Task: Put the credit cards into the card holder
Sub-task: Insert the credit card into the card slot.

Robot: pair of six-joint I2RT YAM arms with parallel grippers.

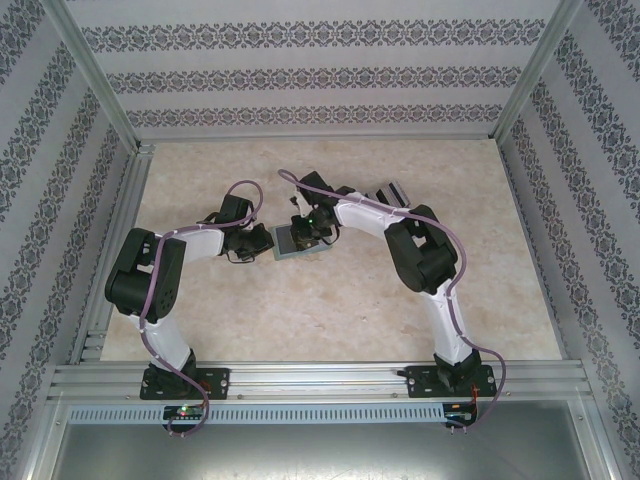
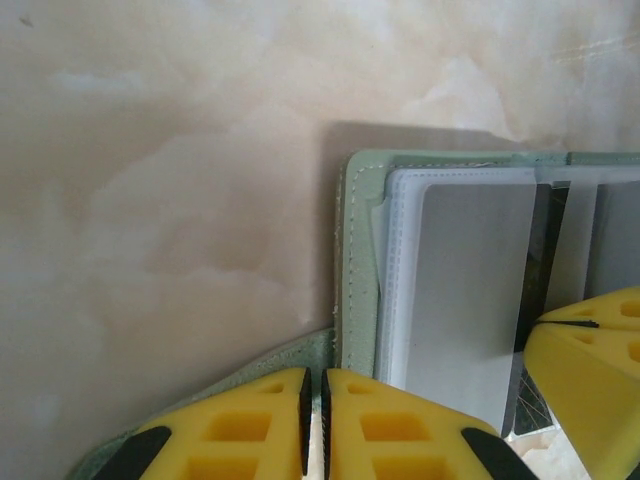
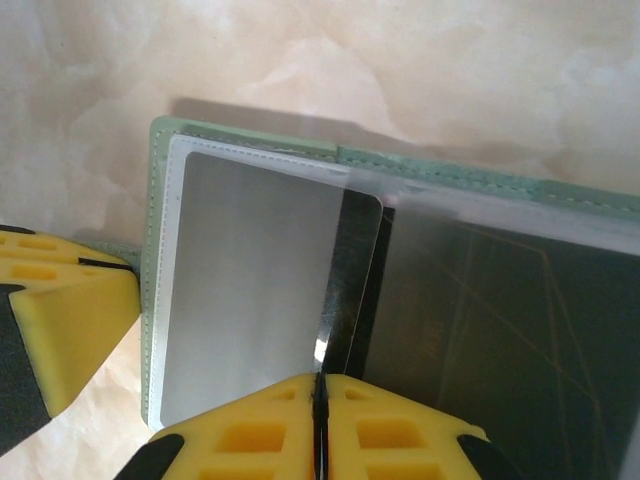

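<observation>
The pale green card holder (image 1: 296, 243) lies open mid-table, its green rim (image 3: 157, 250) framing a grey-white pocket (image 3: 250, 290). My right gripper (image 3: 320, 420) is shut on a grey credit card (image 3: 352, 290) with a black stripe that lies nearly flat, most of it already inside the grey-white pocket, beside a clear sleeve (image 3: 500, 320) with a dark card under it. At the holder's left edge, my left gripper (image 2: 317, 420) is shut on the holder's thin green flap (image 2: 275, 365). From the left wrist the same card (image 2: 538, 260) and the right gripper's fingers (image 2: 590, 370) show.
The tabletop is pale marbled (image 1: 330, 310), fenced by aluminium rails (image 1: 110, 260) and patterned walls. A small grey and dark object (image 1: 392, 192) lies just behind the right arm. Both arms meet over the holder at the table's centre.
</observation>
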